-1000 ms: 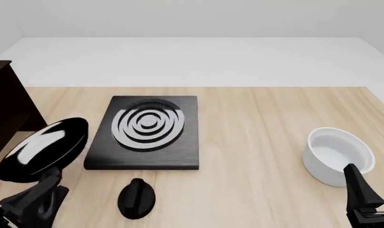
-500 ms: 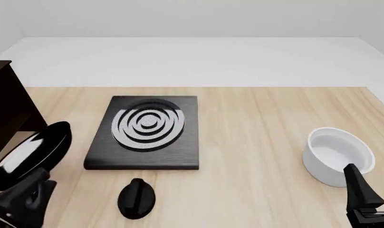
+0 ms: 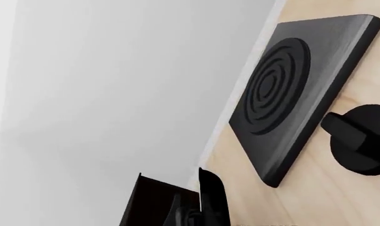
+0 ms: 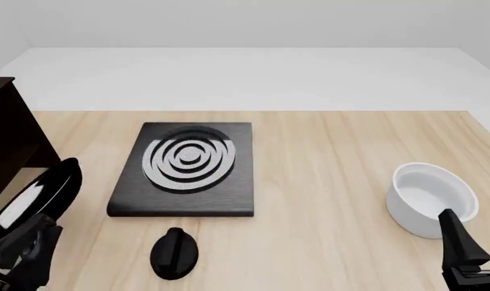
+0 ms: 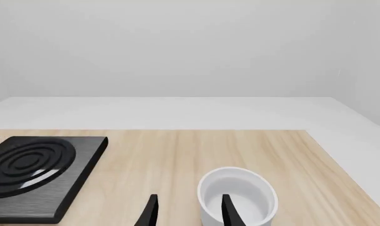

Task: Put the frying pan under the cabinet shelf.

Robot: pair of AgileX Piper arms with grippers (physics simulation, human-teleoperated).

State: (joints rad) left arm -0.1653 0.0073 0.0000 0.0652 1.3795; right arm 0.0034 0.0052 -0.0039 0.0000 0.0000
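The frying pan (image 4: 36, 197) is a round, shallow black pan with a glossy inside that catches a white streak of light. It is tilted steeply, almost on edge, raised above the table's (image 4: 334, 170) front-left corner, just beside the dark brown cabinet shelf (image 4: 6, 136) at the left edge. The left gripper (image 4: 22, 248) sits right below it, pinching the pan at its lower end; the handle is hidden. The black square stove plate (image 4: 184, 170) with silver rings lies near the middle, a black knob (image 4: 174, 253) in front of it. The white bowl (image 4: 431, 197) stands near the right edge, with the right gripper (image 5: 186, 209) spread apart just before it.
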